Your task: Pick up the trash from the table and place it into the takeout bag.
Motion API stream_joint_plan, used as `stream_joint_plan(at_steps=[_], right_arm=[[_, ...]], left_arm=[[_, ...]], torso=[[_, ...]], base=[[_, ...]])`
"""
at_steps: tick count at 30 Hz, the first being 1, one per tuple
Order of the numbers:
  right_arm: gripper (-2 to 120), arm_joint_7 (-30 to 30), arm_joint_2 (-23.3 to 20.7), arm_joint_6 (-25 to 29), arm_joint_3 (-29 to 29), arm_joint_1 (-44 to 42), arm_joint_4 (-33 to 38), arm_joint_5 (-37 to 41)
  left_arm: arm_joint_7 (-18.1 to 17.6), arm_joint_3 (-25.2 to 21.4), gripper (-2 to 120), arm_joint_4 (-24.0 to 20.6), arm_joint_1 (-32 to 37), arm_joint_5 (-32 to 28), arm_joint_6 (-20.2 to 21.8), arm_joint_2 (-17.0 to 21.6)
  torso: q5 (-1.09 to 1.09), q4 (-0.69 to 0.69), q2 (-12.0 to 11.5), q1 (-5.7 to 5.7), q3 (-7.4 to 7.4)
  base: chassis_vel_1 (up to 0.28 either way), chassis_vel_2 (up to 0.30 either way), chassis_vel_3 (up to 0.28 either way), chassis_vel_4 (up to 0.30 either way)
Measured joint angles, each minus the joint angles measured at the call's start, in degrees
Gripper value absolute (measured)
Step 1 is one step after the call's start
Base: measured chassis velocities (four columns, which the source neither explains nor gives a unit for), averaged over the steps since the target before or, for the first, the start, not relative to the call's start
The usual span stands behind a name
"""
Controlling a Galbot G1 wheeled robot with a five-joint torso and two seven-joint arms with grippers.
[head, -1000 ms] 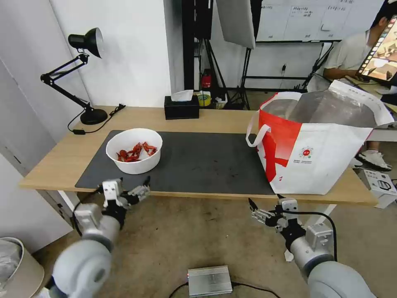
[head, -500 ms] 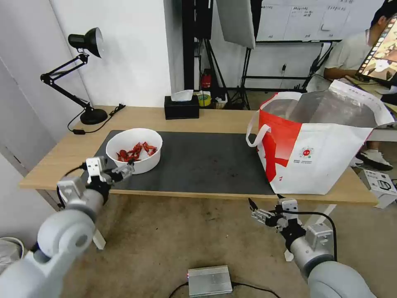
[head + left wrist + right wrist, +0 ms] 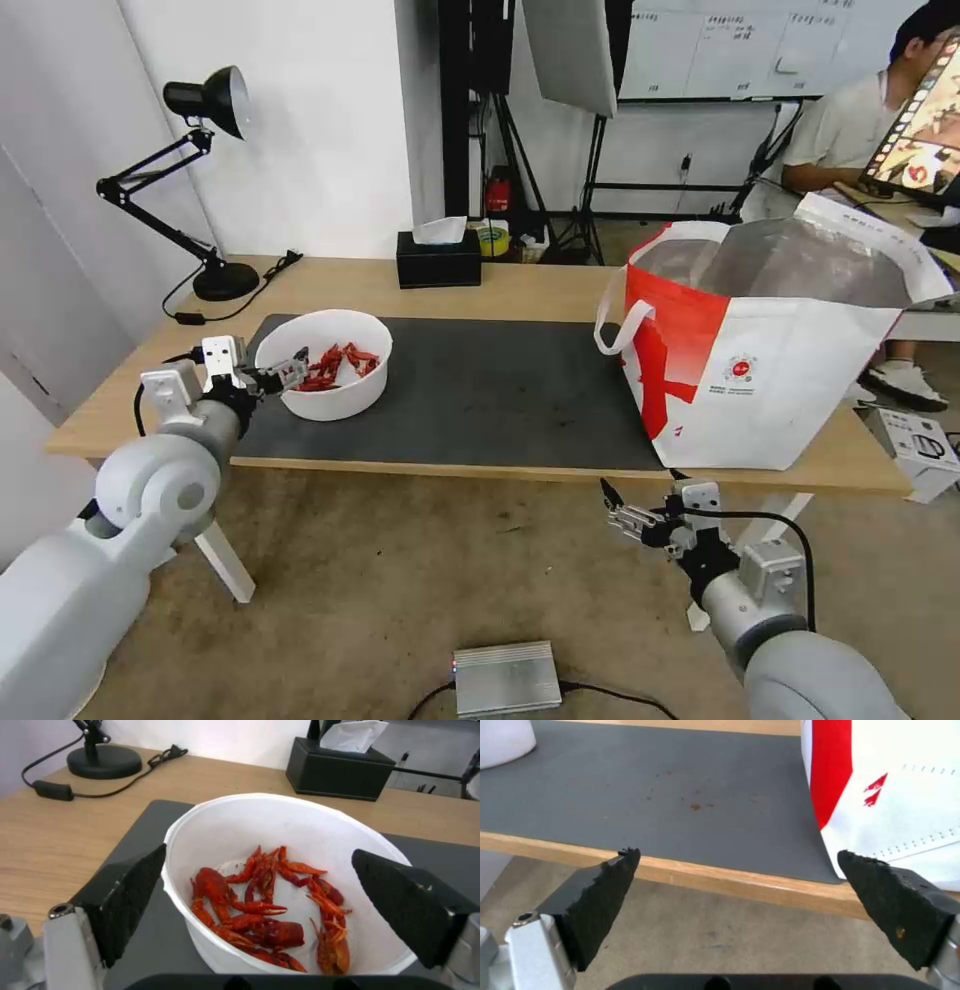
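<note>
The left hand [image 3: 283,374], spread wide, straddles the near rim of the bowl [image 3: 325,362]: the approach step. Next it likely needs closing on that rim. The right hand [image 3: 622,513] hangs spread, far from the bowl, in front of the counter [image 3: 520,282].

The head view looks forward and down from above the robot's shoulders, taking in the whole light-wood surface [image 3: 480,285], its dark grey mat [image 3: 490,395], the floor in front and the room behind.

The left wrist view sits just behind the left end effector [image 3: 260,900] and looks along it from close range, down into the white bowl [image 3: 240,817] of red shells, with the black tissue box [image 3: 340,770] and a lamp base [image 3: 104,760] farther back. The head view shares these from farther off: bowl [image 3: 335,400], tissue box [image 3: 439,261].

The right wrist view looks from in front of the surface's near edge [image 3: 720,879], across the mat toward the takeout bag [image 3: 905,795], which the head view also shows [image 3: 790,400].
</note>
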Motion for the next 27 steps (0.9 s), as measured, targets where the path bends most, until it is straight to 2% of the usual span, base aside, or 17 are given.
stream_joint_plan(at_steps=[6, 7, 8, 9, 10, 11, 12, 13, 16, 17, 27], right_arm=[[100, 0.00, 0.00, 0.00, 0.00, 0.00, 0.00, 0.00], [100, -0.02, 0.00, 0.01, 0.00, 0.02, 0.00, 0.00], [100, 0.00, 0.00, 0.01, 0.00, -0.01, 0.00, 0.00], [100, -0.01, 0.00, 0.03, 0.02, 0.02, 0.00, 0.00], [100, -0.01, 0.00, 0.03, 0.02, 0.02, 0.00, 0.00], [100, -0.01, 0.00, 0.02, 0.00, 0.00, -0.01, 0.01], [100, -0.01, 0.00, 0.02, 0.00, 0.01, -0.01, 0.01], [100, -0.01, 0.00, 0.02, 0.00, 0.01, 0.00, 0.01], [100, -0.01, 0.01, 0.02, 0.00, 0.01, 0.00, 0.01], [100, -0.01, 0.01, 0.02, 0.00, 0.01, -0.01, 0.01], [100, -0.01, 0.00, 0.02, 0.00, 0.01, -0.01, 0.00]], left_arm=[[0.18, 0.21, 100, 0.12, 0.01, -0.20, 0.21, 0.03], [1.17, 2.49, 100, 3.15, -1.59, -1.57, 2.09, 0.54], [1.16, 3.52, 100, 5.52, -3.06, -2.07, 2.77, 0.75], [1.57, 4.27, 100, 8.23, -6.00, -2.66, 3.28, 1.12], [1.57, 4.27, 100, 8.23, -6.00, -2.66, 3.28, 1.12], [1.60, 4.28, 100, 8.95, -6.73, -2.83, 3.40, 1.33], [1.64, 4.26, 100, 9.62, -7.40, -2.97, 3.46, 1.52], [1.65, 4.27, 100, 9.81, -7.60, -3.00, 3.48, 1.56], [1.66, 4.24, 100, 10.61, -8.68, -3.16, 3.49, 1.71], [1.68, 4.25, 100, 10.86, -8.90, -3.20, 3.49, 1.73], [1.72, 4.25, 100, 11.99, -9.57, -3.11, 3.46, 1.77]], torso=[[0.00, 0.01, 0.00, 0.00, 0.00], [0.06, 0.01, 0.01, -0.02, -0.01], [0.00, 0.01, 0.00, -0.03, 0.00], [-0.04, -0.05, 0.00, 0.01, 0.00], [-0.04, -0.05, 0.00, 0.01, 0.00], [0.08, -0.01, 0.00, 0.01, 0.00], [0.00, -0.01, -0.01, 0.01, 0.01], [-0.04, 0.00, 0.00, 0.01, 0.00], [0.05, 0.00, 0.01, -0.01, -0.01], [-0.01, 0.00, 0.00, 0.00, 0.00], [0.00, 0.00, 0.00, 0.00, 0.00]], base=[[0.000, 0.000, 0.000, 0.000], [0.000, 0.000, 0.000, 0.000], [0.000, 0.000, 0.000, 0.000], [0.000, 0.000, 0.000, 0.000], [0.000, 0.000, 0.000, 0.000], [0.000, 0.000, 0.000, 0.000], [0.000, 0.000, 0.000, 0.000], [0.000, 0.000, 0.000, 0.000], [0.000, 0.000, 0.000, 0.000], [0.000, 0.000, 0.000, 0.000], [0.000, 0.000, 0.000, 0.000]])
